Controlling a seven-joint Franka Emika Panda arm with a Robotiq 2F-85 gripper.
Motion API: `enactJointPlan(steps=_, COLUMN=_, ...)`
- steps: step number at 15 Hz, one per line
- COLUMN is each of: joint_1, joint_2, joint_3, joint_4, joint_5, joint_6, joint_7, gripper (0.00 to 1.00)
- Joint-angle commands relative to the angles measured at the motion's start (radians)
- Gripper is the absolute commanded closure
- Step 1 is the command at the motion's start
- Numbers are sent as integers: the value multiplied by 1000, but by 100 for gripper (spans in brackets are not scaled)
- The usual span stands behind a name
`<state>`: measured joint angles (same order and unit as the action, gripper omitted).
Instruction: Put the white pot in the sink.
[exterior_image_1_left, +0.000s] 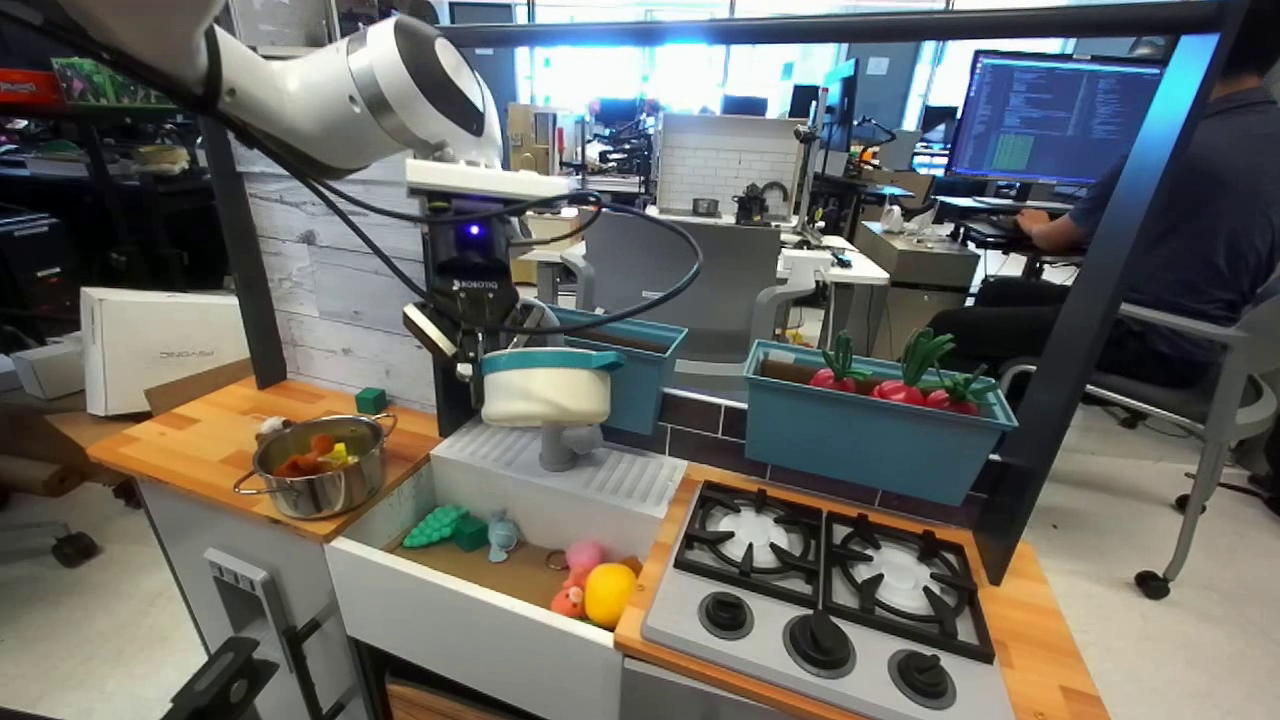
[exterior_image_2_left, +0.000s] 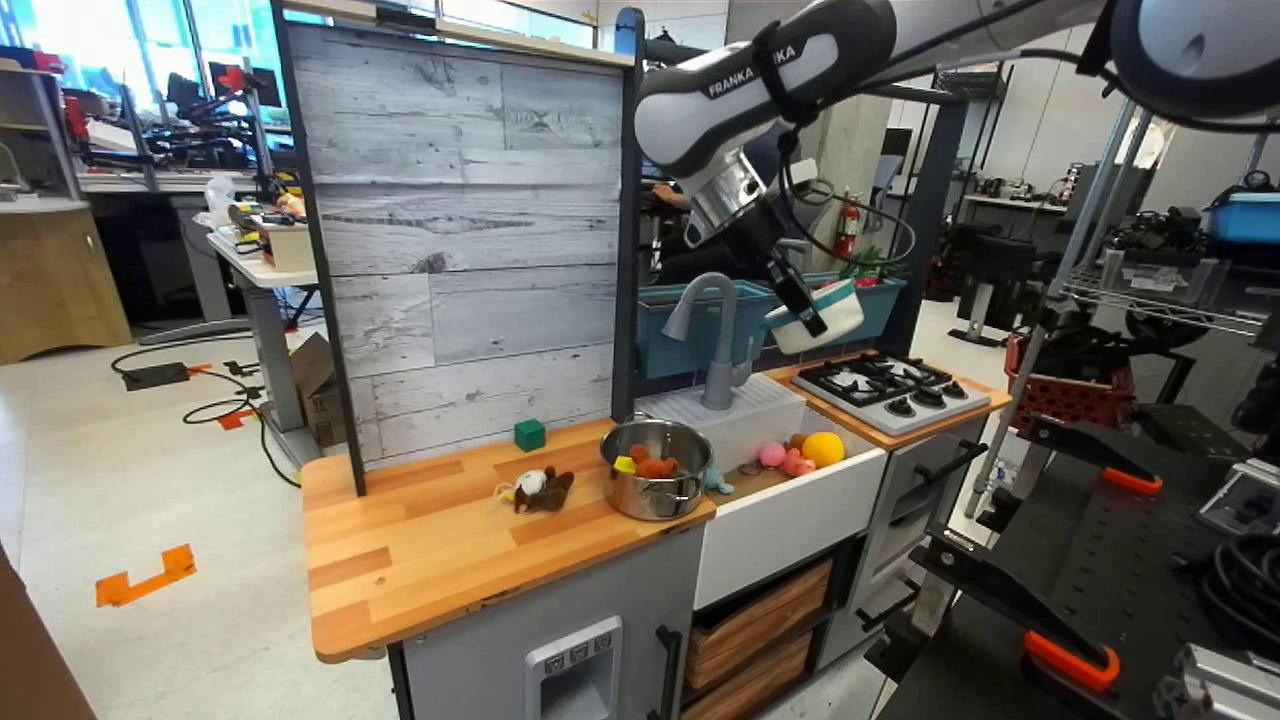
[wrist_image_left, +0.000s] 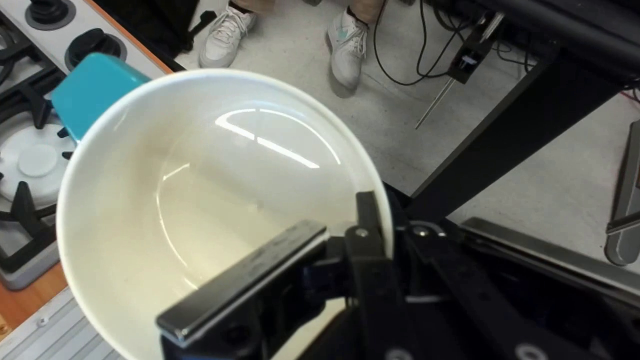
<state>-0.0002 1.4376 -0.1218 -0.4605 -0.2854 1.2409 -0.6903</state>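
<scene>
While the sink (exterior_image_1_left: 470, 615) holds toys (exterior_image_1_left: 611, 595), one cream pot (exterior_image_1_left: 546, 394) hangs near the faucet (exterior_image_2_left: 722, 345), gripper (wrist_image_left: 382, 211) pinching its wall between fingers.

In an exterior view, the gripper (exterior_image_1_left: 474, 362) reads "ROBOTIQ"; well left of it, a box (exterior_image_1_left: 160, 355) reads "PSYONIC", upside down, and well right, a monitor (exterior_image_1_left: 1060, 115) shows text too small to read. In an exterior view, above the gripper, the arm (exterior_image_2_left: 830, 60) reads "FRANKA", then "KA" past a strap (exterior_image_2_left: 771, 68).
</scene>
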Motion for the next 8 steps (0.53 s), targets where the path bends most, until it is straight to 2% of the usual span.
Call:
enactJointPlan(steps=1, joint_1=11, joint_2=93, joint_3=-17, joint_4=55, joint_5=-20, joint_6=52, joint_7=50, gripper=69)
enactJointPlan(steps=2, joint_1=7, joint_2=112, joint_3=-17, joint_4=57, joint_5=-15, joint_6=81, joint_7=76, gripper=67)
enactJointPlan(steps=3, joint_1=7, joint_2=59, joint_3=-8, joint_4=-55, joint_5=-14, joint_6=141, joint_7=110, gripper=62)
enactJointPlan(steps=8, joint_1=-4, joint_2=51, joint_3=3, joint_4=-93, joint_5=-9, joint_6=227, joint_7=188, gripper=25)
